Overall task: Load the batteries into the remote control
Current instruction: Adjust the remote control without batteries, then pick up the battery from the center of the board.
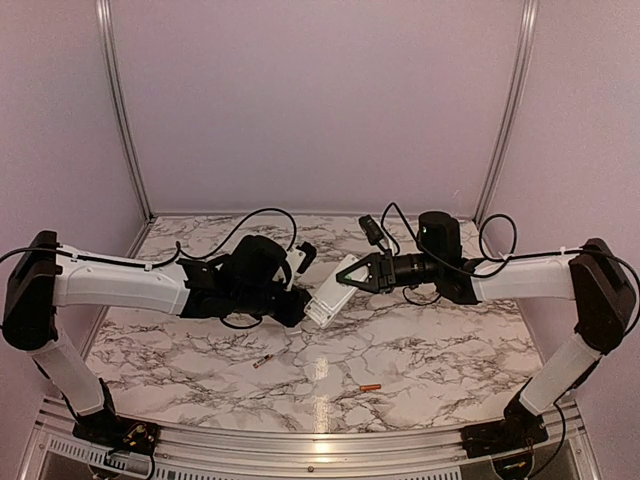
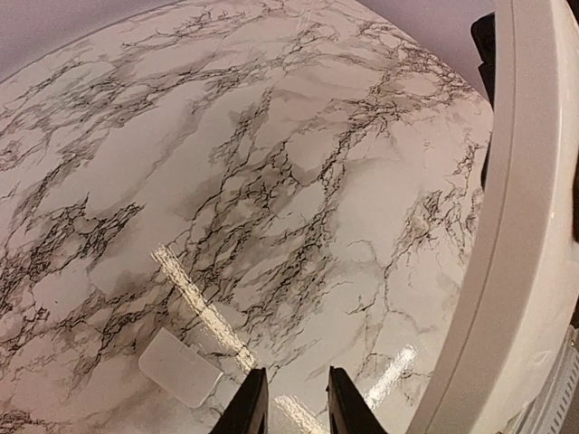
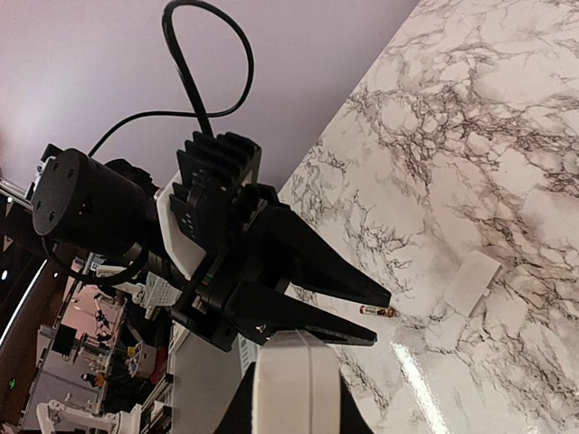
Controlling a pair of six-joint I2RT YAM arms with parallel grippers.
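Note:
My right gripper (image 1: 352,277) is shut on the white remote control (image 1: 330,296) and holds it tilted above the table's middle; in the right wrist view the remote (image 3: 294,380) sits between my own fingers. My left gripper (image 1: 298,302) is open and empty right beside the remote's left end; the remote (image 2: 529,226) fills the right edge of the left wrist view. The gold battery (image 1: 265,362) lies on the table in front of the left gripper and also shows in the right wrist view (image 3: 377,311). The orange-red battery (image 1: 370,387) lies near the front edge.
A small white battery cover (image 2: 179,366) lies flat on the marble table (image 1: 450,350) below the grippers; it also shows in the right wrist view (image 3: 475,282). Purple walls and metal rails (image 1: 120,110) enclose the back and sides.

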